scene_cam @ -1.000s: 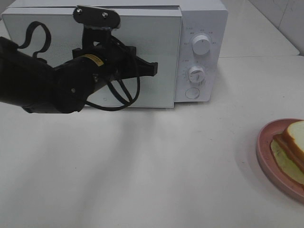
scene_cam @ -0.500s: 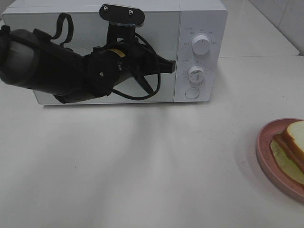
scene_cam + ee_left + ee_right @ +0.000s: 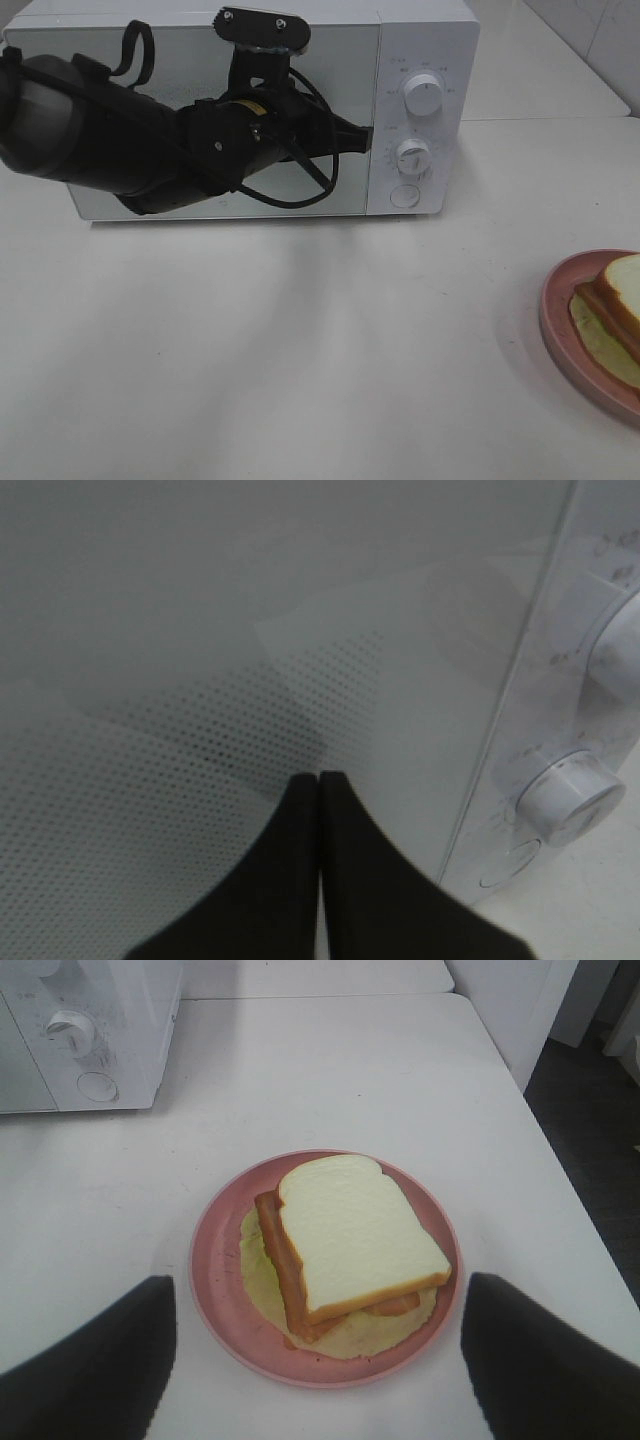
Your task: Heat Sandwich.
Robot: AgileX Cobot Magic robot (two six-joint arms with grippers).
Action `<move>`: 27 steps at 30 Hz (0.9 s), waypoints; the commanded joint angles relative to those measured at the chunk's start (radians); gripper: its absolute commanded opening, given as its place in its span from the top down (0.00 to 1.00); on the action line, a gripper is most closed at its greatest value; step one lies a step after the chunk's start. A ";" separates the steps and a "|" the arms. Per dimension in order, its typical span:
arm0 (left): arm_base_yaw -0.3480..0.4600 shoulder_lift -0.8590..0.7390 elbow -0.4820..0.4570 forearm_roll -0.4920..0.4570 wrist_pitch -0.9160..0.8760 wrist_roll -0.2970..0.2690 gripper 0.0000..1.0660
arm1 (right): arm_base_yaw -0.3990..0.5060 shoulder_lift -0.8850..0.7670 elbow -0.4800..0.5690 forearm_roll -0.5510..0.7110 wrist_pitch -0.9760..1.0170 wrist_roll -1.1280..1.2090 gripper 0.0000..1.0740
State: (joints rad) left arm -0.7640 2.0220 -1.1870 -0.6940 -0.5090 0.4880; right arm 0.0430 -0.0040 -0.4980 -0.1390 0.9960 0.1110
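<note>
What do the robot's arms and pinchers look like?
The left arm is fat, black and tube-shaped, with looping black cables, a small yellow label and a black camera bracket with screws. The left gripper has smooth black pointed fingers. The right gripper's fingers are black too.

Exterior high view: the left arm (image 3: 130, 140) covers much of the microwave (image 3: 425, 30) door; the pink plate (image 3: 560, 320) and the sandwich (image 3: 620, 290) are cut off by the right edge. The markings around the dials (image 3: 422, 95) are too small to read. Left wrist view: the left pincer (image 3: 319, 780) fingers are cut off at the lower edge. Right wrist view: the right pincer (image 3: 315, 1290) fingers (image 3: 90, 1360) are blurred dark shapes, clipped by the frame.
</note>
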 commanded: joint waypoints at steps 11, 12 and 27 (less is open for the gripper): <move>-0.008 -0.176 0.091 0.094 0.368 -0.001 1.00 | -0.006 -0.027 0.001 -0.003 0.000 -0.010 0.30; -0.008 -0.194 0.092 0.094 0.451 -0.001 1.00 | -0.006 -0.027 0.001 -0.003 0.000 -0.010 0.30; -0.005 -0.270 0.092 0.228 0.966 -0.008 0.08 | -0.006 -0.027 0.001 -0.003 0.000 -0.010 0.30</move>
State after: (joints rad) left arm -0.7670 1.7720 -1.0960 -0.5070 0.3960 0.4840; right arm 0.0430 -0.0040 -0.4980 -0.1390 0.9960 0.1110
